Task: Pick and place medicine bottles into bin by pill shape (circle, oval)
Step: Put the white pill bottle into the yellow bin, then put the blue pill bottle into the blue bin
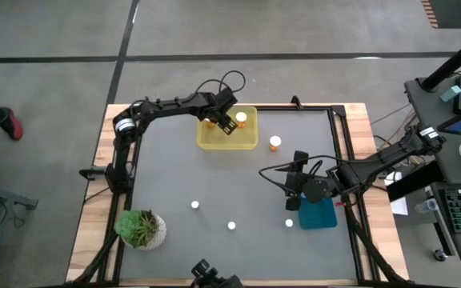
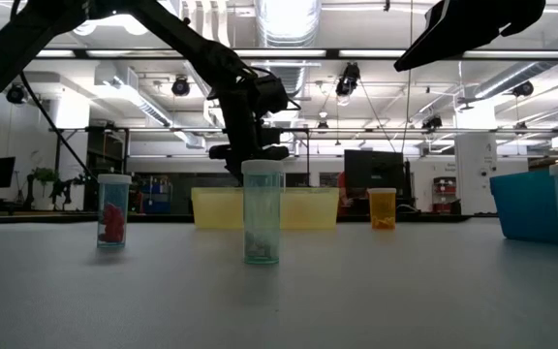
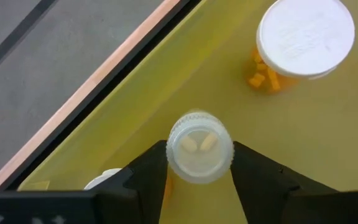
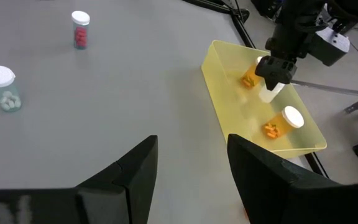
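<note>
While the left pincer [image 3: 199, 163] hangs over the translucent yellow plastic bin [image 3: 328, 155], its fingers flank a small clear bottle [image 3: 199, 147] (light, rigid, slippery); whether they still grip I cannot tell; best grasped across the round body.

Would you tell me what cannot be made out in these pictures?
- Blue bin contents: in the high view the right gripper and its arm cover part; in the low view the bin's wall hides them.
- Pill shapes in the table bottles: too small in the high view.
- Whether the left gripper grips the clear bottle: unclear in the left wrist view.
</note>
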`<state>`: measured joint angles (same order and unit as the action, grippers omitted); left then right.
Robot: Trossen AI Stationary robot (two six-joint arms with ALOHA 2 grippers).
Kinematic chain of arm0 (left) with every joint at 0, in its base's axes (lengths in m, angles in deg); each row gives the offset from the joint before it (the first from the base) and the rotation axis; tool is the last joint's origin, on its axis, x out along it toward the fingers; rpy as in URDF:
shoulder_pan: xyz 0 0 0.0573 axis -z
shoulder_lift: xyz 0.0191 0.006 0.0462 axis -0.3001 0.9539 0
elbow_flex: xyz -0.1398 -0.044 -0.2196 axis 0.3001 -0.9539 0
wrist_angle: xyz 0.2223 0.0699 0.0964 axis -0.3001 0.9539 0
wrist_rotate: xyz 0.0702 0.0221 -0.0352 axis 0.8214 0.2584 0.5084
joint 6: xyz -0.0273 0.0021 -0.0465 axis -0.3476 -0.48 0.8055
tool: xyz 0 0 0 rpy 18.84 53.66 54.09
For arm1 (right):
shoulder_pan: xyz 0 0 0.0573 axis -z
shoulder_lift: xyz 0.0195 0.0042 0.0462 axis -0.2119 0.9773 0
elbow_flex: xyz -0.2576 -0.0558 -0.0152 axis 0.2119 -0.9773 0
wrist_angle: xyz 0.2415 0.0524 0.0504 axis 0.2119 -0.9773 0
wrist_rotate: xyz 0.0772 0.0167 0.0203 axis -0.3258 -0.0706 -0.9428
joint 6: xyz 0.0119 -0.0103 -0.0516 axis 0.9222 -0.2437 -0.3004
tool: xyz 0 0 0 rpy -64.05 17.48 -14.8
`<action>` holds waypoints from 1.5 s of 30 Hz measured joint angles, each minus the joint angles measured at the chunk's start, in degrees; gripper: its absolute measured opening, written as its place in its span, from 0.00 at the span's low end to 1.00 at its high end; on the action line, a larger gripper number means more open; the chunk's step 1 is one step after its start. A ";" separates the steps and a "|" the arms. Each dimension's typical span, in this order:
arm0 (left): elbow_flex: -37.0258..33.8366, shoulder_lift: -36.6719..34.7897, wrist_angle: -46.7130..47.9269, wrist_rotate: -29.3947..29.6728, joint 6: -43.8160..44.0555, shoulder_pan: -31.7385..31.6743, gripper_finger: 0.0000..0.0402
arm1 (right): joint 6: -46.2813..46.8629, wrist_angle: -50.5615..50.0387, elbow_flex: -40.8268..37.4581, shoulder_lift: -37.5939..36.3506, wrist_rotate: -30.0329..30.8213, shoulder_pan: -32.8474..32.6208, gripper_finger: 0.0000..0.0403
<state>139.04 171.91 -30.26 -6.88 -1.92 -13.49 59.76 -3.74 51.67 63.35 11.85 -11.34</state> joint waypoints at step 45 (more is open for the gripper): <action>-23.11 -29.18 -13.70 -0.28 -16.59 36.89 0.45 | 22.87 0.54 -5.20 0.00 -2.04 -0.13 0.46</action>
<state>115.93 142.73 -43.97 -7.16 -18.51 23.39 82.63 -3.20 46.46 63.35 9.81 -11.47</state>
